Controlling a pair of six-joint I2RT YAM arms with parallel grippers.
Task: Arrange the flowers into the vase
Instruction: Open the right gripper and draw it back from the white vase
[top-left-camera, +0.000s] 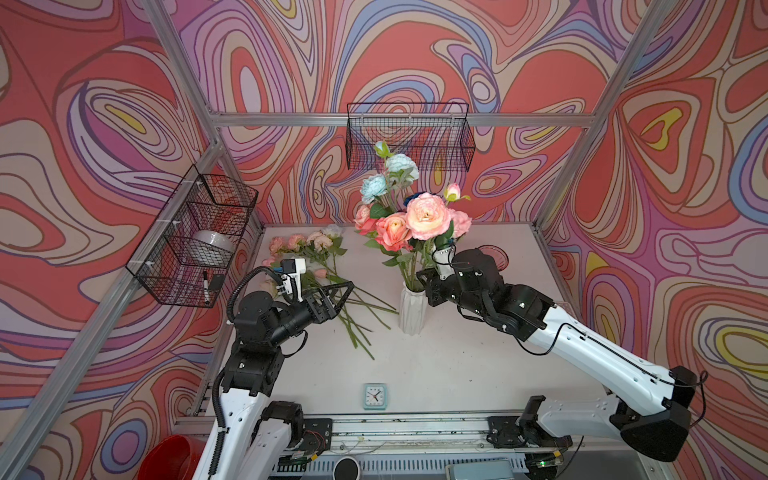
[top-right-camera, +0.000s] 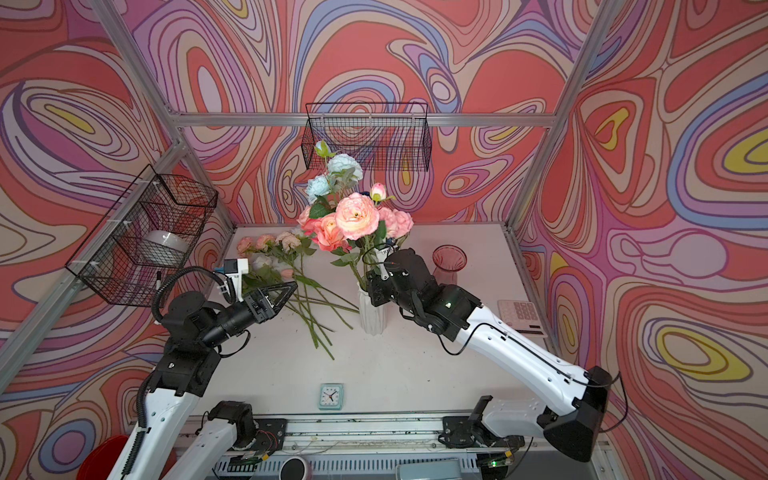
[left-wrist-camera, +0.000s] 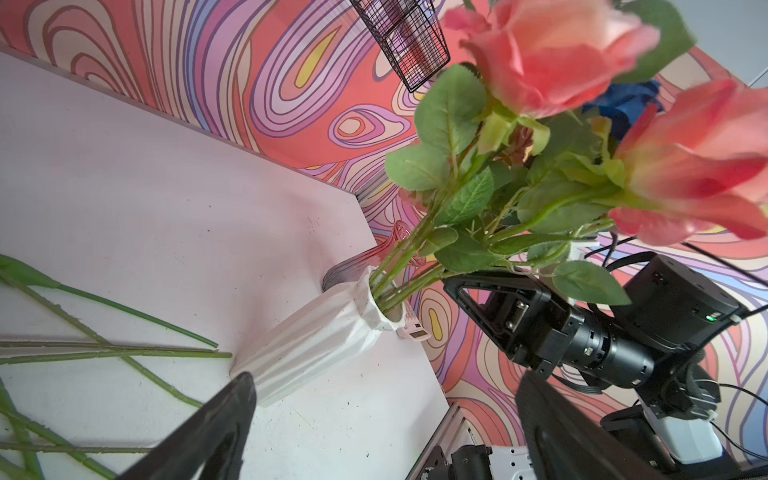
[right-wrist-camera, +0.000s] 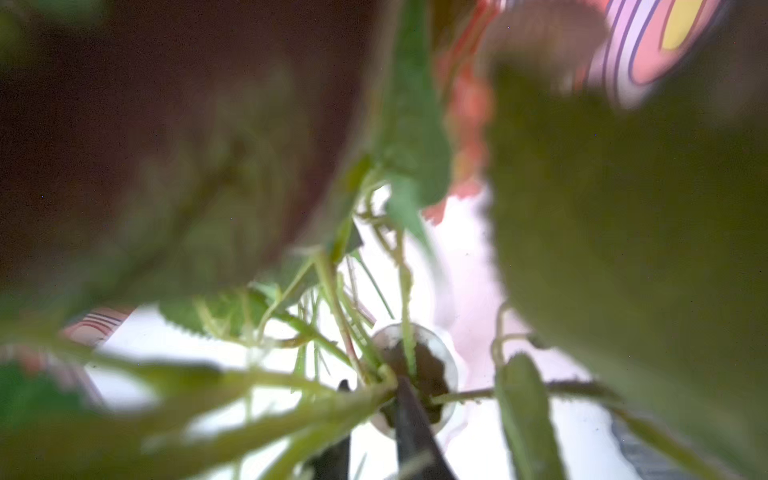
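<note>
1. Your right claw (top-left-camera: 422, 279) sits among the stems at the mouth of the white vase (top-left-camera: 412, 309). Leaves blur its wrist view, so I cannot tell whether it grips a stem or stands free.
2. Your left claw (top-left-camera: 345, 296) hangs wide open above the loose flowers (top-left-camera: 316, 253) lying on the tabletop (top-left-camera: 457, 365).
3. The bunch (top-left-camera: 426, 216) in the vase stands tall, leans, and looks top-heavy.
4. If you back out with a leaf snagged, you will likely drag a stem out or tip the narrow vase.
5. The loose stems cross, so a careless grab may lift two.
</note>
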